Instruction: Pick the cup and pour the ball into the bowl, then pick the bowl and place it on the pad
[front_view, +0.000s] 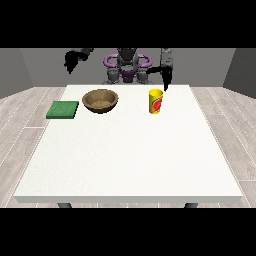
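The hand at the view's right (165, 76) hangs empty, fingers straight, at the yellow cup's (155, 101) one o'clock; the brown bowl (100, 100) and green pad (63, 110) lie toward nine.

Yellow cup (156, 101) with red-green label, upright, far side of table, right of centre. Ball not visible from here. Brown wooden bowl (101, 100), upright, left of cup, well apart. Flat green square pad (63, 110) near table's left edge, just beside bowl, not touching. Nothing on pad.
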